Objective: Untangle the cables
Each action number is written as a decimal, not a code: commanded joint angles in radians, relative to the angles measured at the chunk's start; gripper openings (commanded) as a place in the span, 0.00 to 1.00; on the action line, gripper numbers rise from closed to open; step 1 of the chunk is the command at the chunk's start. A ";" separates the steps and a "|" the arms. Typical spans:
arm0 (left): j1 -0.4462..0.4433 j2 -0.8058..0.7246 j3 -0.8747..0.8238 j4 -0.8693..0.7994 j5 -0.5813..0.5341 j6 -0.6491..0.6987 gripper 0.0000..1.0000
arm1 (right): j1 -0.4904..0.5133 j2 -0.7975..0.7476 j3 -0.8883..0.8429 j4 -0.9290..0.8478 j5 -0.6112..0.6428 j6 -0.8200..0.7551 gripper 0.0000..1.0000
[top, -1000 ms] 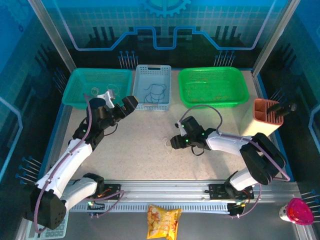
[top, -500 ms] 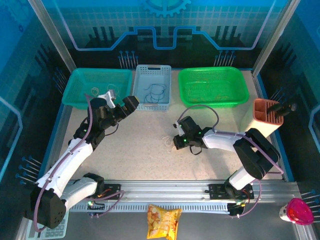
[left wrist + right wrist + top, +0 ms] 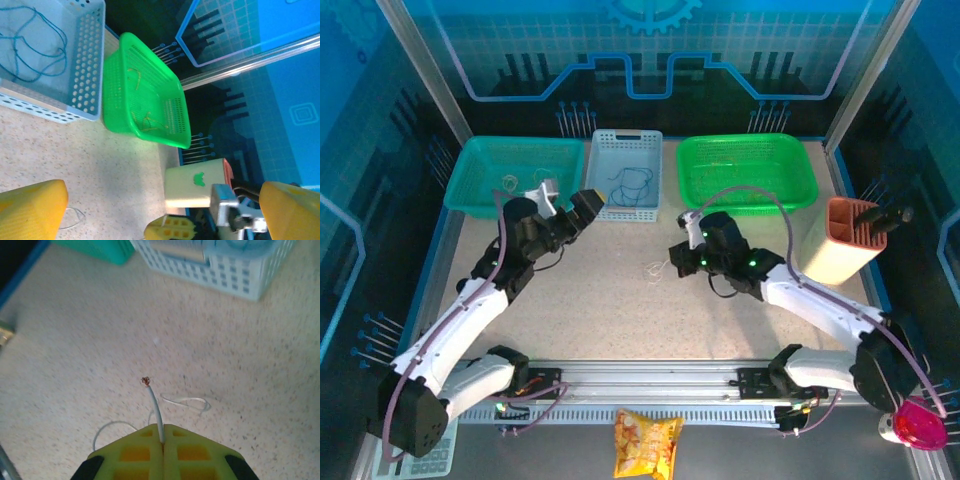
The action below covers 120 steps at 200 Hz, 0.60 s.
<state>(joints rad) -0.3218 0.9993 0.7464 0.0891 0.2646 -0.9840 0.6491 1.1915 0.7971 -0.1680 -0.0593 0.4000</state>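
The thin cream-white wire (image 3: 156,410), light, limp and apparently slippery, is best held near an end: right fingers (image 3: 125,455) are clamped below its bared tip; left fingers (image 3: 30,210) stand apart.

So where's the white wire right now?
In the right wrist view the white wire is pinched in the shut right gripper, its loops trailing on the table near the middle, in front of the pale blue basket.
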 commanded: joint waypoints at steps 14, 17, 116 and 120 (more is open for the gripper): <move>-0.076 -0.023 -0.021 0.061 -0.005 -0.053 0.99 | -0.058 -0.099 0.048 -0.030 -0.069 0.042 0.00; -0.082 -0.022 -0.023 0.061 -0.007 -0.052 0.99 | -0.062 -0.104 0.053 -0.030 -0.076 0.044 0.00; -0.181 0.043 -0.093 0.127 -0.028 0.018 0.99 | -0.090 -0.164 0.198 -0.052 -0.151 0.078 0.00; -0.186 0.043 -0.095 0.127 -0.029 0.032 0.99 | -0.091 -0.164 0.198 -0.053 -0.152 0.079 0.00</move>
<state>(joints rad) -0.4839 1.0328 0.6716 0.1730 0.2489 -1.0138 0.5697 1.0451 0.9638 -0.2020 -0.1917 0.4603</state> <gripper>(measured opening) 0.992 0.044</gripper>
